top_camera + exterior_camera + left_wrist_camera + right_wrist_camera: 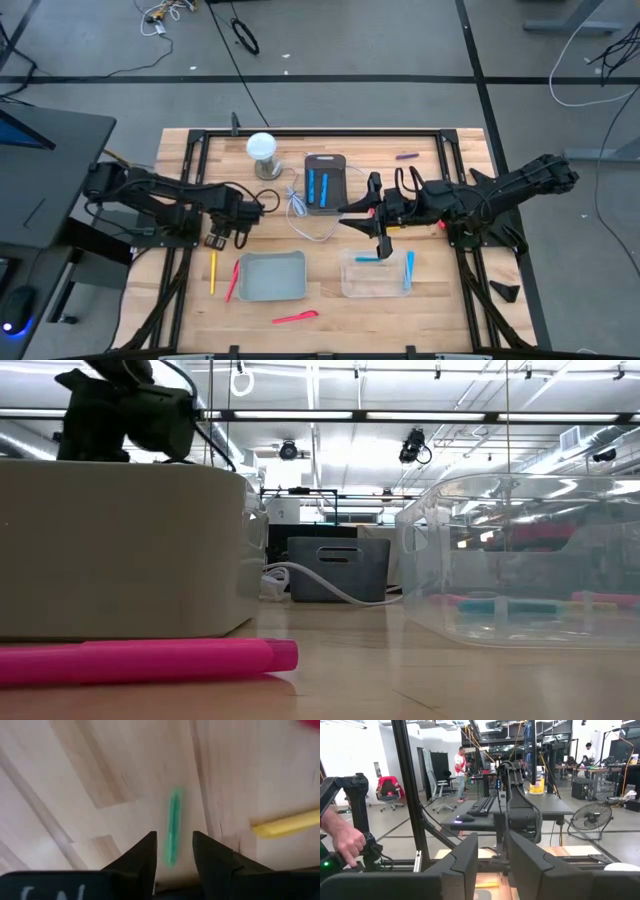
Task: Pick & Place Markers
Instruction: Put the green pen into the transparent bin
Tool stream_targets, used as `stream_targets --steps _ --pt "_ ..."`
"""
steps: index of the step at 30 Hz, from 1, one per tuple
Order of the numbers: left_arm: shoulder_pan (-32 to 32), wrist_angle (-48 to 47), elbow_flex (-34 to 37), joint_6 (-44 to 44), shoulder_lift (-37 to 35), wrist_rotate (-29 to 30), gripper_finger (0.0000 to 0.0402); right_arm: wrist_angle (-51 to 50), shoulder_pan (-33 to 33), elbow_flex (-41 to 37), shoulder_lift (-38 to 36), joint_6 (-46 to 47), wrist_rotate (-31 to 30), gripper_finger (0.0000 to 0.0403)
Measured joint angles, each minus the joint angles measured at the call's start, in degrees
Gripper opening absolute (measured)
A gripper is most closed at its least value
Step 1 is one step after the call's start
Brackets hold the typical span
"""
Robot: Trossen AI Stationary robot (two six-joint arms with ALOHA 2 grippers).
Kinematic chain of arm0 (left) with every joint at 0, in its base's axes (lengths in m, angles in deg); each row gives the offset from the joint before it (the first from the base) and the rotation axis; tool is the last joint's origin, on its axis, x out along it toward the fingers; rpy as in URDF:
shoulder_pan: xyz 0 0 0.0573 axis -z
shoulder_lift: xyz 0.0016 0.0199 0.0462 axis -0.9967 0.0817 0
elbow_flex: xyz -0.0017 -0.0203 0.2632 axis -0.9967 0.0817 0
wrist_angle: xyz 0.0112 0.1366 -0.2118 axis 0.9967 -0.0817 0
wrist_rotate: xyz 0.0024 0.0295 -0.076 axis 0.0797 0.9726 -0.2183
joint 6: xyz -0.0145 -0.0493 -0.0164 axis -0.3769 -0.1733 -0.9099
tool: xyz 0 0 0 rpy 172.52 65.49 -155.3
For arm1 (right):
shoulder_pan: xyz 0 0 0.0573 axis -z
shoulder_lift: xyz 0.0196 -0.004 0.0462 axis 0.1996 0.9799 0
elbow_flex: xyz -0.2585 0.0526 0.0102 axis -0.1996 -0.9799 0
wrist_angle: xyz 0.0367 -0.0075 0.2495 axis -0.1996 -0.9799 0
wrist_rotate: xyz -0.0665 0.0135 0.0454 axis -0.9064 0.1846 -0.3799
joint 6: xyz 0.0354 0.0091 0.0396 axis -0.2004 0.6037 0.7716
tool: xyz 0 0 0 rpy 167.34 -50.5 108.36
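No readable writing anywhere. The left claw points down at the wooden table, its fingers spread a little either side of a green marker lying flat, not pinching it. A yellow marker lies nearby. The right claw is slightly parted, empty, beside the clear tub holding blue markers.

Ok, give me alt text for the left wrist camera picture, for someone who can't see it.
The left gripper is open, its two dark fingers straddling one end of a green marker that lies on the wooden table. A yellow marker lies off to one side, with a scrap of something pink at the picture's corner.
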Motion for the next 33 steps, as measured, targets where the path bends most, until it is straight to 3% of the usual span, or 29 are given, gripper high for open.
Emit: stream_targets --steps 17,33 --pt "0.79 5.47 0.59 2.15 8.73 0.42 0.0131 -2.72 -0.02 0.00 0.03 -0.02 0.00 0.0111" --pt "-1.94 6.13 1.27 2.97 11.13 1.06 0.0131 -3.79 -0.07 0.00 0.17 -0.04 0.00 0.0111"
